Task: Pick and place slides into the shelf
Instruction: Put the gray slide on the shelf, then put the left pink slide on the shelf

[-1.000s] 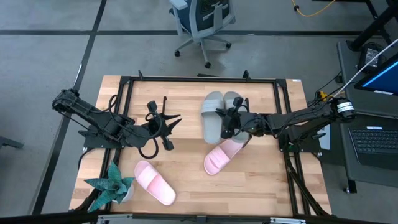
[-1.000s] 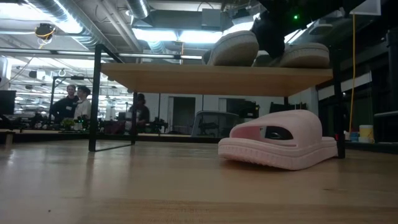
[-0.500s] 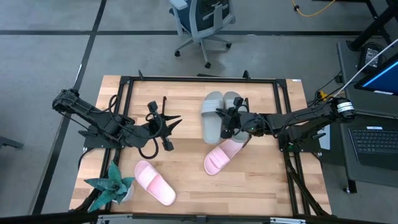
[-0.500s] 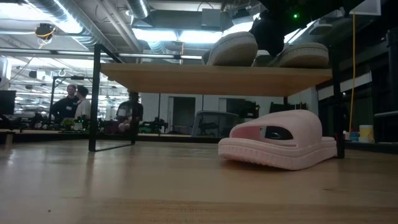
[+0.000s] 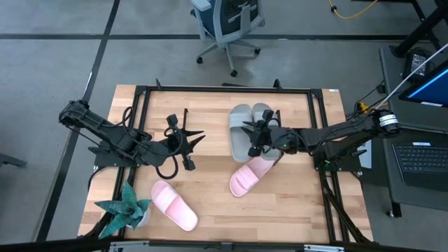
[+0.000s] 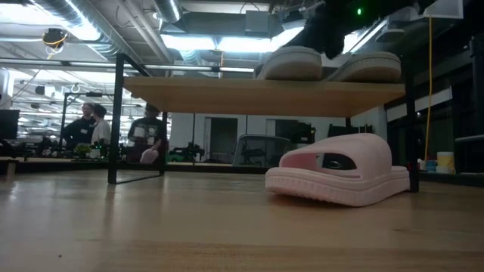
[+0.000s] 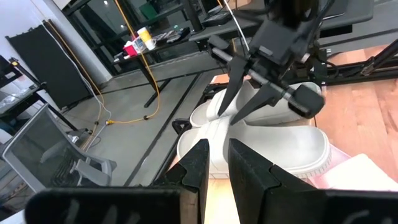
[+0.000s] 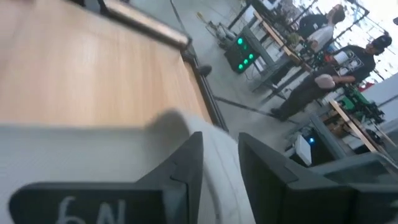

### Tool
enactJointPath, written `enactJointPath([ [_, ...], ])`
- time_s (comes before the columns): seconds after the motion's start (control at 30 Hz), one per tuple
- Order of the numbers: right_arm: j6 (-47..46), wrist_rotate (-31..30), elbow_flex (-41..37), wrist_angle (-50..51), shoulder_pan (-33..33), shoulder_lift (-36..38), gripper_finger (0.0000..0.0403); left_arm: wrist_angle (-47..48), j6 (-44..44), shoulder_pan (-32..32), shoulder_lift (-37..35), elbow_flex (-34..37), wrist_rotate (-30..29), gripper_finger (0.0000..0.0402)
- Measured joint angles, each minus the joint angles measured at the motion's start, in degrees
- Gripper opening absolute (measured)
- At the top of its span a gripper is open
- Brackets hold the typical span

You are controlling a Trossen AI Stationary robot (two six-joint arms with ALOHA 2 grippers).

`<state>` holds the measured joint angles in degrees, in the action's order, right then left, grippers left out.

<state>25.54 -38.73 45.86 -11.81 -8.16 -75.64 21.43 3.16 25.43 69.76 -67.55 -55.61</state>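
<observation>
The two grey-green foam slide sandals [image 5: 250,131] lie side by side on the low light wooden shelf with thin black end frames [image 6: 261,96], toward the desk's far edge, right of centre. In the low view both soles rest flat on the board.

The right end effector [image 5: 260,138] sits directly over this pair. In the left wrist view its fingers [image 7: 239,87] stand apart in a splayed V above the nearer sandal, touching nothing I can confirm. Judgement: the placing of the second grey-green sandal is at its release stage. To finish it well, the fingers should clear the wide strap fully before the arm lifts, and the lift should go straight up so the soft foam is not dragged off the board or against its neighbour.

One pale pink foam slide sandal [image 5: 249,176] lies on the wooden desk [image 5: 210,175] just on the near side of the shelf, its heel toward the board. The other pale pink sandal [image 5: 173,204] lies near the desk's near edge, left of centre, beside a teal star-shaped plant [image 5: 124,208] at the near-left corner. Two of four are placed.

The left end effector [image 5: 183,142] waits over the desk left of centre, fingers slightly apart and holding nothing.
</observation>
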Motion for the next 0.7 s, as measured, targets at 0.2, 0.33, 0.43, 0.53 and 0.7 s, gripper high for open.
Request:
enactJointPath([
  [0.2,0.2,-0.2,5.6,4.9,-2.8,0.0,0.0103,0.0,0.0,0.0,0.0,0.0,0.0,0.0052],
  [0.33,-0.1,-7.0,9.1,11.5,-4.3,0.0,0.0102,0.0,0.0,0.0,0.0,0.0,0.0,0.0052],
  [0.43,-1.5,-12.9,10.1,15.0,-5.3,0.0,0.0083,0.1,-0.1,0.0,0.0,0.0,0.0,0.0052],
  [0.53,-1.7,-14.0,10.2,15.3,-6.6,0.4,0.0039,0.1,-0.1,0.0,0.0,0.0,0.0,0.0052],
  [0.7,-3.0,-14.0,10.2,15.3,-8.2,0.4,0.0011,0.4,0.0,0.0,0.0,0.0,2.6,0.0052],
])
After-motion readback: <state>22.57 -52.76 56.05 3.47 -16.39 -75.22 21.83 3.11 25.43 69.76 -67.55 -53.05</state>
